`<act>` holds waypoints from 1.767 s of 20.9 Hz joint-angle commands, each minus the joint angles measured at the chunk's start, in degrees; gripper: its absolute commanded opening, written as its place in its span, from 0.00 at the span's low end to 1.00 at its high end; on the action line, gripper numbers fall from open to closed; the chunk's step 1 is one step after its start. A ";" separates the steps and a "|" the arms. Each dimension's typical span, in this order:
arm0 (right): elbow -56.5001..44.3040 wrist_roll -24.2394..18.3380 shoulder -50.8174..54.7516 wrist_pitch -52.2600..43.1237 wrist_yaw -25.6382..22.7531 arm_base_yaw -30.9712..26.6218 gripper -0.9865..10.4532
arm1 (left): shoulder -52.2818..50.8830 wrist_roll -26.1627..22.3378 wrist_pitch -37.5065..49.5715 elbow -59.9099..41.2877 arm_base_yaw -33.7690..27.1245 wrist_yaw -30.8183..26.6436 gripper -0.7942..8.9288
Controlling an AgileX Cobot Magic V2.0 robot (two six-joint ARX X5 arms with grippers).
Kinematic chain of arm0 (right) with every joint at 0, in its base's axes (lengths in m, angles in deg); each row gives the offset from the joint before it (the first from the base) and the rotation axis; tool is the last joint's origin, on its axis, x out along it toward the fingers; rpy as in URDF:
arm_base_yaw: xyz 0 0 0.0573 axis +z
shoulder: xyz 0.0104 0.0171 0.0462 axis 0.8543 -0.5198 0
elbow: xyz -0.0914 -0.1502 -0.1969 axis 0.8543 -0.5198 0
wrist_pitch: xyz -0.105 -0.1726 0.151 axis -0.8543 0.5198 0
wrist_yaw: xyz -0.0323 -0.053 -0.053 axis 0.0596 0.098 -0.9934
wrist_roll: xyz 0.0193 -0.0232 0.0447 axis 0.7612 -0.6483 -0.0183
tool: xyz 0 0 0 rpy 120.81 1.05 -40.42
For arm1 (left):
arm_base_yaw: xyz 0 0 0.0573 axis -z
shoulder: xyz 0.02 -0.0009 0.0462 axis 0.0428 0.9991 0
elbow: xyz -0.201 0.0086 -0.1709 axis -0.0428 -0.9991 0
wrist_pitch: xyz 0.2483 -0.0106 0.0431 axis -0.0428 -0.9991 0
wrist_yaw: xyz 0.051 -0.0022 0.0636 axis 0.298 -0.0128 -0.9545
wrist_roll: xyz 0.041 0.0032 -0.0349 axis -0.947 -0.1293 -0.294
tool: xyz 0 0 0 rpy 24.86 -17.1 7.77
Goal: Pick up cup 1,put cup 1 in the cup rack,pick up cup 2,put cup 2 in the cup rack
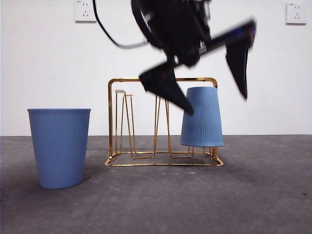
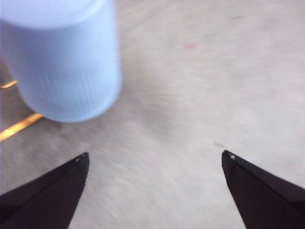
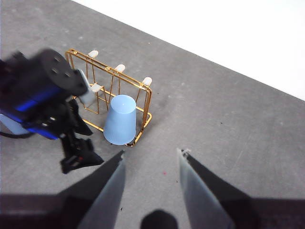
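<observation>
The gold wire cup rack (image 1: 113, 122) stands mid-table. One blue ribbed cup (image 1: 202, 117) sits upside down on the rack's right end. It also shows in the left wrist view (image 2: 62, 57) and the right wrist view (image 3: 120, 119). A second blue cup (image 1: 59, 146) stands upright on the table to the left of the rack. My left gripper (image 1: 217, 102) is open and empty, hanging just in front of the upside-down cup without touching it. Its jaws are spread wide in its own view (image 2: 155, 155). My right gripper (image 3: 151, 152) is open and empty, high and away from the rack.
The rack's left prongs (image 1: 120, 91) with pale tips are bare. The left arm (image 3: 43, 90) hangs beside the rack (image 3: 148, 95) in the right wrist view. A white wall with two sockets (image 1: 85, 10) closes the back of the grey table (image 1: 263, 195).
</observation>
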State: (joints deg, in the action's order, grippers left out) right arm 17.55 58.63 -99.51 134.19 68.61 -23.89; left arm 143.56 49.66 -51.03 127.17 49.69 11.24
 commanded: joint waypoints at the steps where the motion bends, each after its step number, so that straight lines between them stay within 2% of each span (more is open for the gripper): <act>1: -0.35 0.70 -0.77 -0.66 -0.13 0.02 0.25 | -4.66 -0.13 -2.75 -0.26 0.42 0.48 0.57; 3: -0.35 0.92 -2.21 -0.81 1.38 0.02 0.25 | -10.32 -1.46 -5.29 -0.26 0.42 0.44 0.56; 6: -0.35 1.09 -5.73 -1.44 7.15 0.02 0.25 | -21.18 -4.44 -6.10 -0.26 0.42 -0.81 0.56; 10: -0.37 1.33 -12.59 -8.00 18.03 0.02 0.25 | -35.93 -6.01 -7.32 -0.26 0.26 -6.01 0.56; 14: -0.35 4.20 -21.90 -14.80 28.96 0.09 0.25 | -47.95 -6.58 -13.90 -0.28 0.26 -13.68 0.56; 17: -0.35 5.68 -28.28 -18.64 33.51 0.33 0.26 | -52.61 -6.58 -19.10 -0.28 0.26 -19.50 0.56; 21: -0.35 7.54 -36.33 -21.97 33.68 2.34 0.28 | -56.26 -6.29 -24.48 -0.28 0.26 -24.11 0.56; 26: -0.37 8.63 -45.59 -26.08 33.44 5.07 0.45 | -58.58 -5.68 -28.85 -0.28 0.26 -26.27 0.56; 30: -0.35 10.10 -52.15 -29.57 31.91 8.11 0.45 | -59.06 -5.55 -30.77 -0.28 0.26 -27.23 0.56; 37: -0.35 10.64 -59.82 -34.01 26.08 12.28 0.45 | -58.84 -5.75 -31.02 -0.31 0.31 -27.23 0.56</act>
State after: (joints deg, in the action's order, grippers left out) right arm 17.55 68.72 -158.65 100.66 95.10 -11.89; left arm 84.74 44.00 -82.14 127.19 50.06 -15.68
